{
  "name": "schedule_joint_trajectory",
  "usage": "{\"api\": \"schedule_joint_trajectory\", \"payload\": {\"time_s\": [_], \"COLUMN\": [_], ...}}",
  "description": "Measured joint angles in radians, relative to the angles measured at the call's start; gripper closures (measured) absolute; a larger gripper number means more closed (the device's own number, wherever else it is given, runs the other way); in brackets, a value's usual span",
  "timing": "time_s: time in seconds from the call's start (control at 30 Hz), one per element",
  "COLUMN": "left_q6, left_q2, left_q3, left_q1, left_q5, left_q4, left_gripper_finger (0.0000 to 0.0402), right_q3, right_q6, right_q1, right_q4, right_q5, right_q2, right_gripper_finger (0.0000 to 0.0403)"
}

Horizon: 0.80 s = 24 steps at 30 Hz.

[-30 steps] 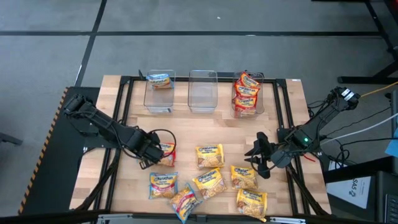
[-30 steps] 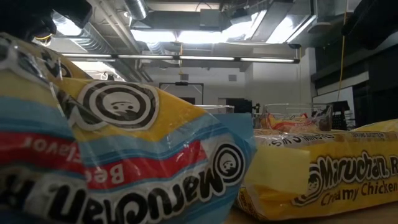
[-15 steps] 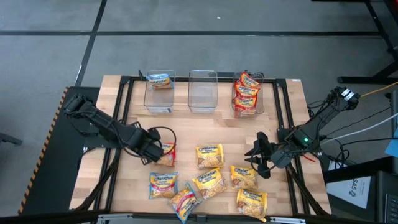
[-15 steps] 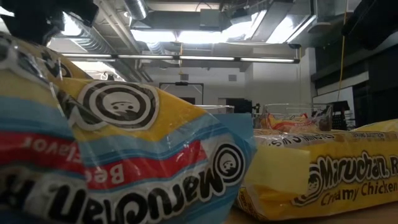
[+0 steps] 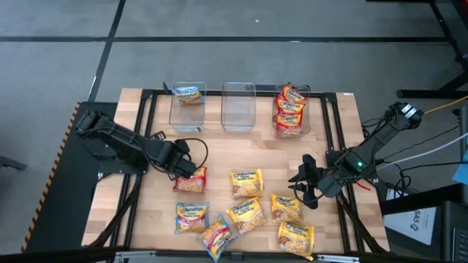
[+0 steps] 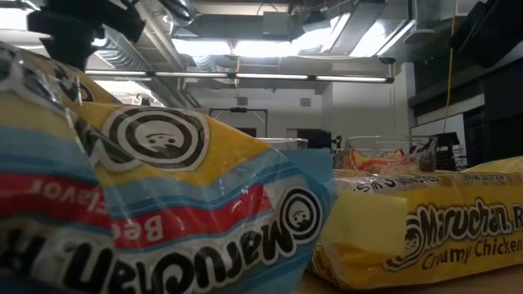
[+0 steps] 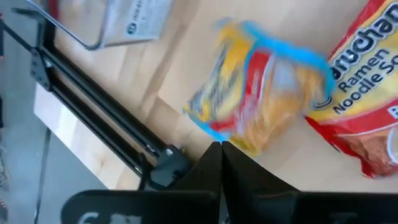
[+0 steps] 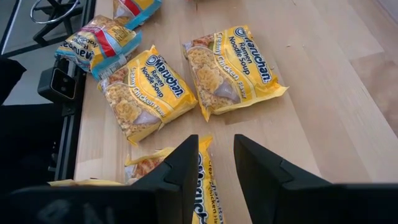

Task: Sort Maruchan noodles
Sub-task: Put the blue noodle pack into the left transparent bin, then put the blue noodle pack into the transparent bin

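Three clear plastic rectangular bins in a row at table's far edge: left bin (image 5: 187, 107) holds one flat square ramen packet (image 5: 186, 93), middle bin (image 5: 238, 107) none, right bin (image 5: 292, 111) several; loose ramen packets (image 5: 246, 183) spread across near centre between both arms.

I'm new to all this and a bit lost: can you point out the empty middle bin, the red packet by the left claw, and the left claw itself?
Empty middle bin (image 5: 238, 109): high view, on its clear floor.
Red packet (image 5: 191, 180): high view, middle of the wrapper.
Left claw (image 5: 183, 166): high view, at its shut fingertips.
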Motion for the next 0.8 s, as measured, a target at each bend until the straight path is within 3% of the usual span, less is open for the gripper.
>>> {"api": "schedule_joint_trajectory", "payload": {"time_s": [0.17, 0.4, 0.57, 0.8], "left_q6": [0.046, 0.057, 0.053, -0.035], "left_q2": [0.000, 0.000, 0.000, 0.000], "left_q3": [0.063, 0.127, 0.055, -0.130], "left_q1": [0.040, 0.060, 0.059, 0.066], "left_q5": [-0.028, 0.023, 0.123, 0.201], "left_q4": [0.000, 0.002, 0.002, 0.029], "left_gripper_finger": [0.0401, 0.0402, 0.0392, 0.0326], "right_q3": [0.000, 0.000, 0.000, 0.000], "right_q6": [0.000, 0.000, 0.000, 0.000], "right_q1": [0.000, 0.000, 0.000, 0.000], "right_q4": [0.001, 0.002, 0.003, 0.004], "right_q5": [0.000, 0.000, -0.001, -0.001], "right_q2": [0.000, 0.000, 0.000, 0.000], "right_gripper_finger": [0.0297, 0.0297, 0.0297, 0.0297]}}
